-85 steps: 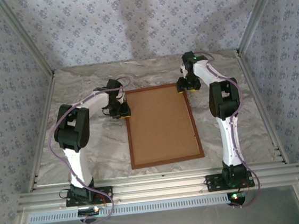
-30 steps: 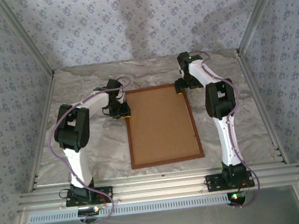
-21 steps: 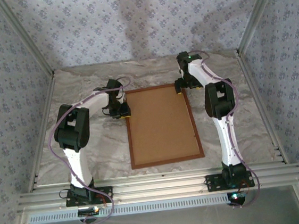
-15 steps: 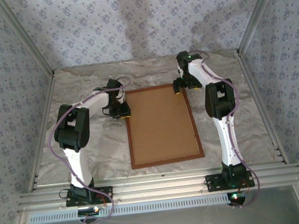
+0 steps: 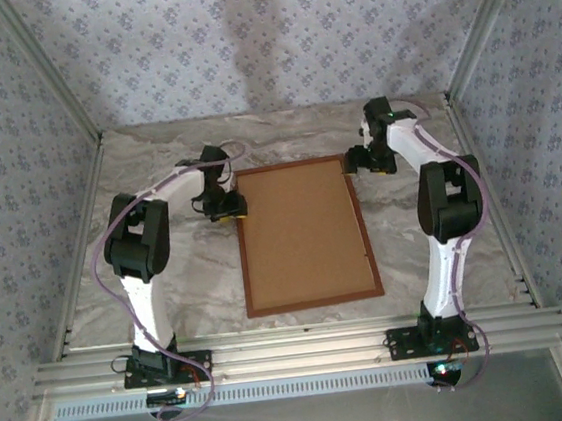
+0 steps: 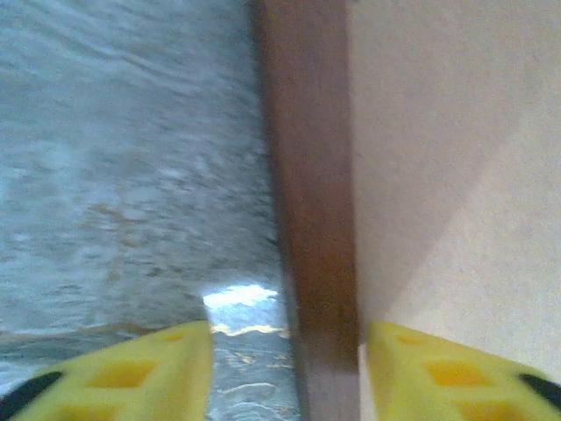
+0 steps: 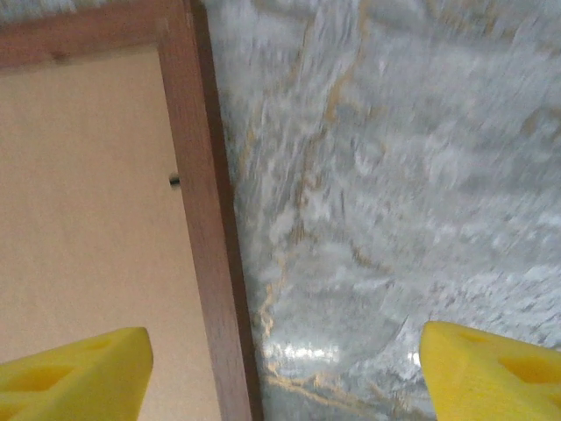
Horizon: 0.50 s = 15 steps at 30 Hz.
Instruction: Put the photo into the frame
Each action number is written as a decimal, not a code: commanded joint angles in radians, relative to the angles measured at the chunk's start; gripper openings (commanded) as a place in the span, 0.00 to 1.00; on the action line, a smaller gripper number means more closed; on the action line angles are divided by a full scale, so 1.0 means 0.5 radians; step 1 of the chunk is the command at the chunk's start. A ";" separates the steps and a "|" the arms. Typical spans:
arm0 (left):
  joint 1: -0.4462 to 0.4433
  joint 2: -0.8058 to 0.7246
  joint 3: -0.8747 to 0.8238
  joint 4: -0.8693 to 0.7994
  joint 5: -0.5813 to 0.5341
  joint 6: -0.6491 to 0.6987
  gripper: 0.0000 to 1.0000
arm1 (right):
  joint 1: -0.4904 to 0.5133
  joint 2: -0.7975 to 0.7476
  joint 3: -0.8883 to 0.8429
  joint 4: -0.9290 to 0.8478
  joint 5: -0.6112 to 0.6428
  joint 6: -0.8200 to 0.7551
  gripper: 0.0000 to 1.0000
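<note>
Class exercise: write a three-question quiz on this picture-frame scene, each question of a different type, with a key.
1. True or false: the frame lies flat on the table with its brown backing board facing up.
2. What sits between the fingers of the left gripper? A) a side rail of the frame B) a loose photo C) a hanging hook
3. Fill in: the jaws of the right gripper stand ____.
Key: 1 true; 2 A; 3 open.
</note>
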<state>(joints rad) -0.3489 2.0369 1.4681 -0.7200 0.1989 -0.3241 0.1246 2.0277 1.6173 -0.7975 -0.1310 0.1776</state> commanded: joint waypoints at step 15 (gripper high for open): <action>0.176 -0.153 -0.010 0.062 -0.002 -0.144 0.62 | 0.188 -0.407 -0.995 0.561 -0.404 0.364 0.63</action>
<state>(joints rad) -0.2569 1.9892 1.4979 -0.7071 0.1661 -0.3649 0.1806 1.8404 1.1561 -0.5377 -0.2470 0.3019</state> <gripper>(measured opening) 0.623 0.635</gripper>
